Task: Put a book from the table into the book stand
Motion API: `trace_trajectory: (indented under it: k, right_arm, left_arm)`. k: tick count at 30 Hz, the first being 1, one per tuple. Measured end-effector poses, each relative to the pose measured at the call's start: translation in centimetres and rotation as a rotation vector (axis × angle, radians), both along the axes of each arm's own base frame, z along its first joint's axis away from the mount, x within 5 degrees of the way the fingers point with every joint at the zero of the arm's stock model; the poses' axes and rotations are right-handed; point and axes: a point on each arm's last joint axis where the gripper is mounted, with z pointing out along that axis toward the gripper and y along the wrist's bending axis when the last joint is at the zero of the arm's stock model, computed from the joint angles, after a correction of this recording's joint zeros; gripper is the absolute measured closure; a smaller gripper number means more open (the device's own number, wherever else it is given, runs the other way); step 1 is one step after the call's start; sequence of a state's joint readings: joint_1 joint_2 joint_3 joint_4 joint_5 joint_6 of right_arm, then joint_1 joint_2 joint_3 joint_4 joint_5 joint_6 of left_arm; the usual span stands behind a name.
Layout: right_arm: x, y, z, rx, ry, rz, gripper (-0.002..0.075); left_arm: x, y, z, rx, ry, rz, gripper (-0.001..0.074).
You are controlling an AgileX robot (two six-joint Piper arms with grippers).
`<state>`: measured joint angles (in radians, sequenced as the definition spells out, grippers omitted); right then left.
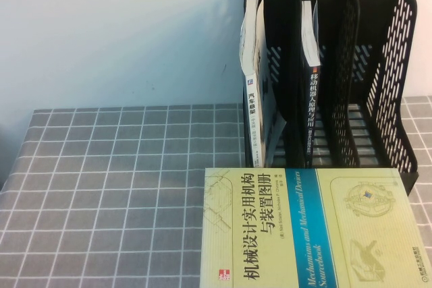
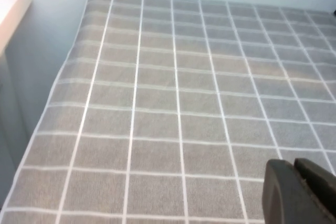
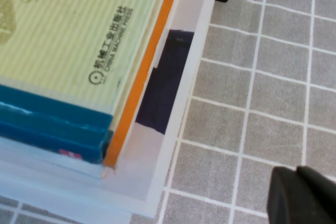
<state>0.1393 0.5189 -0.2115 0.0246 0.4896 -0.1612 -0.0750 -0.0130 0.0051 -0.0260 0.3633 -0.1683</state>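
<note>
The dark navy book [image 1: 314,109] with white spine characters stands upright in the middle slot of the black book stand [image 1: 391,65] at the back right of the table [image 1: 121,166]. Neither gripper shows in the high view. My left gripper [image 2: 294,165] is shut and empty over bare grid cloth [image 2: 157,103]. My right gripper [image 3: 296,171] is shut and empty above the cloth [image 3: 252,93], beside the corner of a stack of books. A dark navy patch [image 3: 165,85] shows on a white cover low in that stack.
A thin white-spined book [image 1: 253,85] leans in the stand's left slot; its right slot holds nothing. A pale yellow-green book with a blue stripe [image 1: 310,227] tops the stack at the front right, also in the right wrist view [image 3: 68,35]. A pale wall stands behind.
</note>
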Motion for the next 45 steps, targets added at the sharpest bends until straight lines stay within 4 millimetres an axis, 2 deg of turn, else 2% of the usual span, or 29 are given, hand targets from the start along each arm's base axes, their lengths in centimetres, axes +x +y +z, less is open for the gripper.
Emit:
trace_trajectory:
  k: [29, 33, 39, 45]
  right_arm:
    - [0.0, 0.0, -0.1, 0.001, -0.003, -0.001, 0.0729]
    - [-0.5, -0.3, -0.4, -0.004, -0.071, -0.015, 0.0729]
    - [-2.4, -1.3, -0.5, -0.015, -0.27, -0.126, 0.0729]
    - [-3.6, -1.5, -3.1, -0.003, -0.402, -0.166, 0.0729]
  left_arm:
    - [0.1, 0.0, 0.0, 0.015, -0.019, -0.006, 0.0735]
    - [0.1, 0.0, 0.0, 0.018, -0.02, -0.006, 0.0735]
    - [0.1, 0.0, 0.0, 0.019, -0.02, -0.008, 0.0735]
    - [0.1, 0.0, 0.0, 0.019, -0.02, -0.008, 0.0735]
